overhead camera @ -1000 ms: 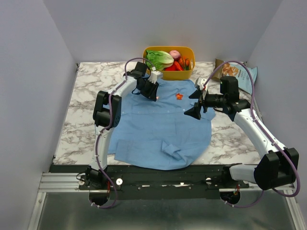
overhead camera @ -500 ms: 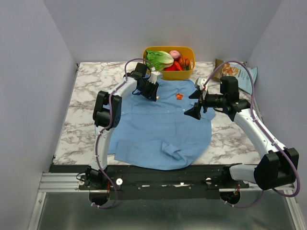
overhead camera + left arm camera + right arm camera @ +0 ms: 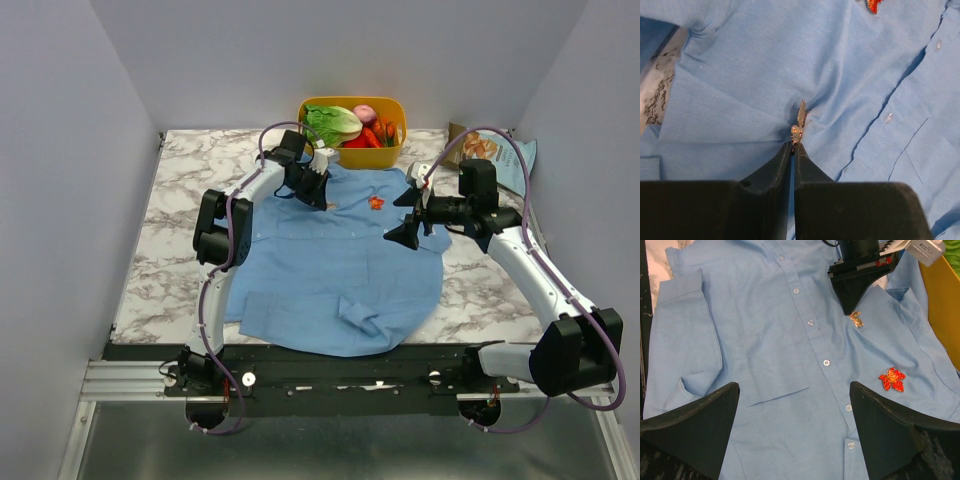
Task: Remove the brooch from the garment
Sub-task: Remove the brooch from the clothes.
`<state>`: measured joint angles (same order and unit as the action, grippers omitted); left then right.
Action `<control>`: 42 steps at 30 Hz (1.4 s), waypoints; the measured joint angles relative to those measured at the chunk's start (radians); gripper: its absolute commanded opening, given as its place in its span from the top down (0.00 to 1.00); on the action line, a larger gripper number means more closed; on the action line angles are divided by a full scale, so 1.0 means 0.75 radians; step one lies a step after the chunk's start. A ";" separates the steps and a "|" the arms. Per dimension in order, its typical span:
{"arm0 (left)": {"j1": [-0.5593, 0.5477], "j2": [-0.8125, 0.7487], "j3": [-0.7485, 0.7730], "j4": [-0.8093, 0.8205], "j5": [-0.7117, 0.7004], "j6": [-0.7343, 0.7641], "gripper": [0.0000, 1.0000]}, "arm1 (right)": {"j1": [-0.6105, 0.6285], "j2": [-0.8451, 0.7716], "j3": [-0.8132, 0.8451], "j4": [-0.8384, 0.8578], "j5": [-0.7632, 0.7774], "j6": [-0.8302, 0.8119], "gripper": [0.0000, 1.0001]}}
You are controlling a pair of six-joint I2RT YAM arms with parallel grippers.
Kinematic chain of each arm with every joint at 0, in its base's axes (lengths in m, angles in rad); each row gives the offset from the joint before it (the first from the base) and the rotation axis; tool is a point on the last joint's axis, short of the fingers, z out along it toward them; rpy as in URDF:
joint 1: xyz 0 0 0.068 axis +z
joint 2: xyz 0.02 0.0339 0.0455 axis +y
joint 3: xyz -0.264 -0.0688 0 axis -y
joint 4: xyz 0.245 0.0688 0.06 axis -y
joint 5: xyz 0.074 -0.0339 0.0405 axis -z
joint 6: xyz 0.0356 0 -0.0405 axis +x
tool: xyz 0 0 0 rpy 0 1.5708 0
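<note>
The left wrist view crops the red-orange ornament [image 3: 872,5]; overhead, the brooch [image 3: 856,319] is indistinct.

garment [image 3: 330,270] on table [image 3: 185,215], brooch [image 3: 856,319] on garment, flower ornament [image 3: 375,202] right of brooch, basket [image 3: 385,155] behind garment, bag [image 3: 495,150] far right

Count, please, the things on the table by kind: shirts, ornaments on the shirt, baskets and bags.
Shirt: 1
Ornaments on the shirt: 2 (tan brooch, red-orange flower)
Yellow basket: 1
Snack bag: 1
Total: 5
</note>
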<state>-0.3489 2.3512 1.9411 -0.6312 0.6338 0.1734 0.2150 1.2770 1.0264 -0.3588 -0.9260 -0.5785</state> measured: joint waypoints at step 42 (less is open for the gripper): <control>-0.011 0.009 0.048 -0.001 0.097 -0.010 1.00 | 0.000 0.009 0.000 -0.002 -0.001 0.001 0.02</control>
<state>-0.3573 2.3581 1.9774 -0.6319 0.7067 0.1658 0.2150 1.2835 1.0264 -0.3599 -0.9268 -0.5781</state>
